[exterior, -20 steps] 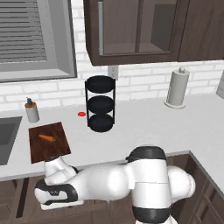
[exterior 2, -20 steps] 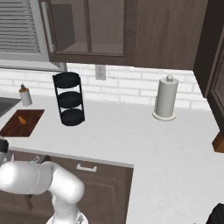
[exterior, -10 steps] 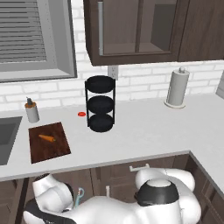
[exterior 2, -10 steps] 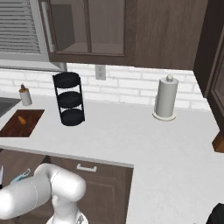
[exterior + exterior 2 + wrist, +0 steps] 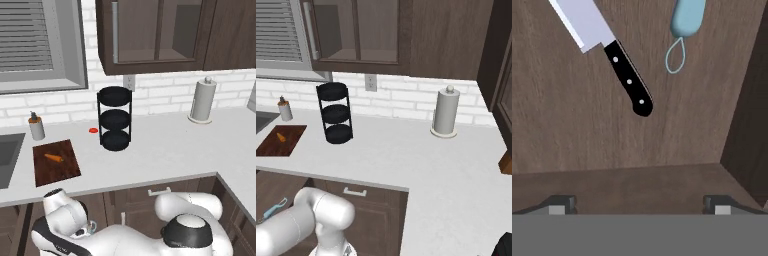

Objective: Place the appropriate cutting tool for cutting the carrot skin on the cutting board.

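Note:
In the hand view, the peeler (image 5: 684, 27) lies on the brown wooden floor of a drawer, its light blue handle at the top edge and its thin hanging loop pointing down. The black-handled knife (image 5: 614, 57) lies slantwise to its left. My gripper (image 5: 639, 206) hangs above them, open, with its fingertips (image 5: 559, 204) wide apart and nothing between them. Up on the counter the dark reddish cutting board (image 5: 62, 167) holds the small orange carrot (image 5: 53, 157); the board (image 5: 291, 142) and carrot (image 5: 281, 136) also show at the left of the right base view. The peeler (image 5: 274, 207) shows low beside my arm.
A black three-tier rack (image 5: 115, 119) stands on the counter right of the board. A small bottle (image 5: 35, 127) and the sink (image 5: 7, 157) are at the left, a paper towel roll (image 5: 202, 100) at the back right. A dark drawer wall (image 5: 749, 105) rises right of the peeler.
My arm has swung down from the counter's front edge to below counter level, over the drawer. The board and carrot have not moved.

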